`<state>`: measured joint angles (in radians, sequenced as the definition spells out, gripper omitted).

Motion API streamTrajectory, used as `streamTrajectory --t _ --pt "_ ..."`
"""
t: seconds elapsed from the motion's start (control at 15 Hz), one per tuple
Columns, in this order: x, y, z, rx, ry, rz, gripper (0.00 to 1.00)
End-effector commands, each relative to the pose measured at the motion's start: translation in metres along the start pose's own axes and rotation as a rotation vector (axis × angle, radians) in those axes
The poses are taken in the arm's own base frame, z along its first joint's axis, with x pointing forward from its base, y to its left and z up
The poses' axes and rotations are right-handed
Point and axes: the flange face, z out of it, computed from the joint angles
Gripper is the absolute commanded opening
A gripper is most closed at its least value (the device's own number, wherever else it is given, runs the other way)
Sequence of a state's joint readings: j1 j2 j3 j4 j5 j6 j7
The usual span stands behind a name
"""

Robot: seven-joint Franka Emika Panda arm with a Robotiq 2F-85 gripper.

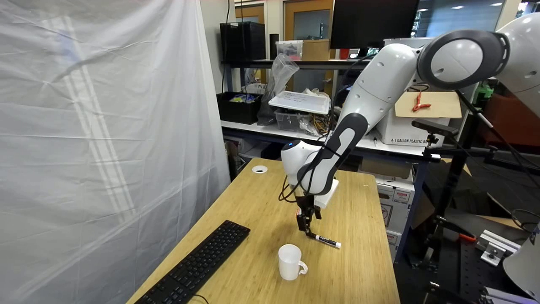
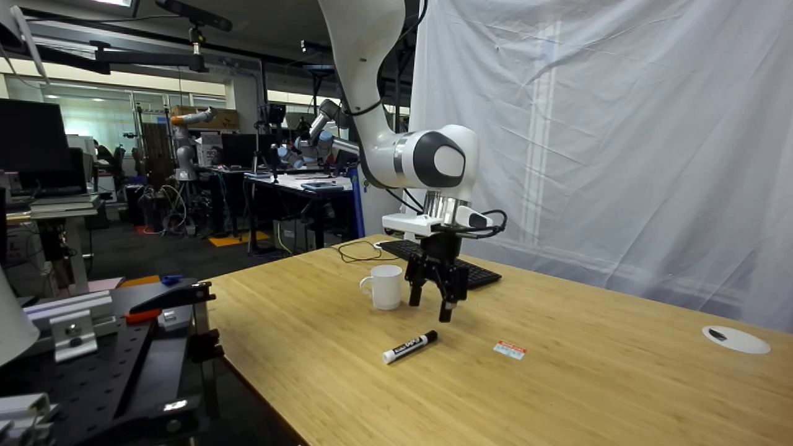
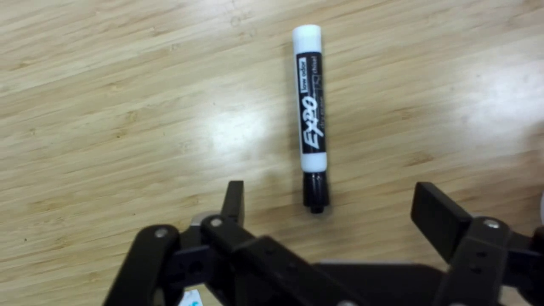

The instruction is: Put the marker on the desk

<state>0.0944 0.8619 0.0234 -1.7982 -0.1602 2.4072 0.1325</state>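
Observation:
The marker (image 1: pixel 329 241) lies flat on the light wooden desk (image 1: pixel 354 211). It has a white body, a black label and a black cap. It also shows in an exterior view (image 2: pixel 410 347) and in the wrist view (image 3: pixel 311 114), where its cap end points toward my gripper. My gripper (image 3: pixel 330 190) is open and empty above the desk, its fingers spread on either side of the cap without touching it. In an exterior view, the gripper (image 2: pixel 430 311) hangs pointing down just beyond the marker's cap end. Nothing of the marker is hidden in the wrist view.
A white mug (image 2: pixel 386 288) stands upright on the desk close to the gripper. A black keyboard (image 1: pixel 198 261) lies along the curtain side. A small red and white sticker (image 2: pixel 510 350) and a round white cover (image 2: pixel 735 340) are on the desktop. A white curtain (image 2: pixel 595 155) hangs alongside.

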Motion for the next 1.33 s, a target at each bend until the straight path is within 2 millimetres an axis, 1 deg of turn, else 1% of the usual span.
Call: streamTrajectory --t 0.0,0.13,0.27,0.4,0.53,0.73,1.0,1.07,1.27 --pt "-0.018 -0.009 -0.047 -0.015 -0.022 0.080 1.00" --pt "-0.028 -0.022 -0.075 -0.019 -0.028 0.104 1.00" --pt "-0.041 -0.033 -0.097 -0.025 -0.027 0.117 1.00" --pt "-0.054 -0.043 -0.114 -0.031 -0.018 0.126 1.00" --pt "-0.070 -0.050 -0.128 -0.033 -0.002 0.138 1.00" --pt "-0.088 -0.055 -0.140 -0.034 0.014 0.155 1.00" --pt "-0.103 -0.057 -0.148 -0.039 0.021 0.168 1.00" --pt "-0.092 -0.057 -0.141 -0.045 0.012 0.152 1.00" --pt "-0.097 -0.057 -0.143 -0.045 0.012 0.154 1.00"
